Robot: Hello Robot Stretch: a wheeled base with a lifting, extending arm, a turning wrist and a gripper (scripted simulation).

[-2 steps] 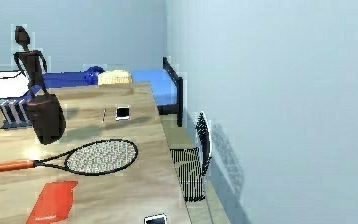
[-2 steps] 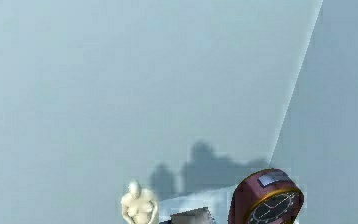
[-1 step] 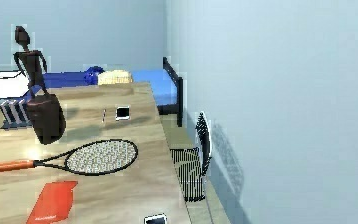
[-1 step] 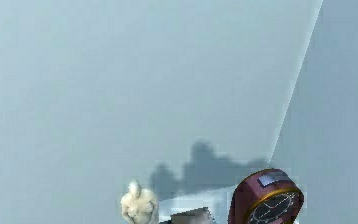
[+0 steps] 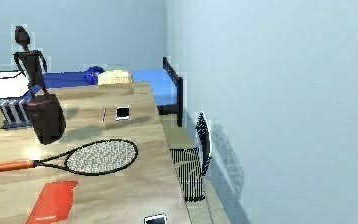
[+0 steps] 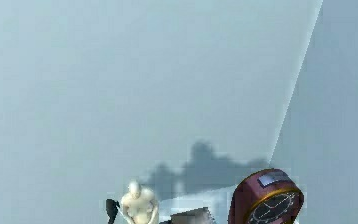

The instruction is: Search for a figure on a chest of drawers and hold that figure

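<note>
I see my gripper (image 6: 115, 210) at the arm side view's bottom edge. The pale figure (image 6: 139, 203) stands upright just beside it, on the side toward the round clock (image 6: 267, 200). I can't tell whether the gripper touches it or holds anything.

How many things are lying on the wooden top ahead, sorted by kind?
Dark figure: 1
Racket: 1
Red flat thing: 1
Small flat squares: 2
Striped thing: 1
Total: 6
</note>
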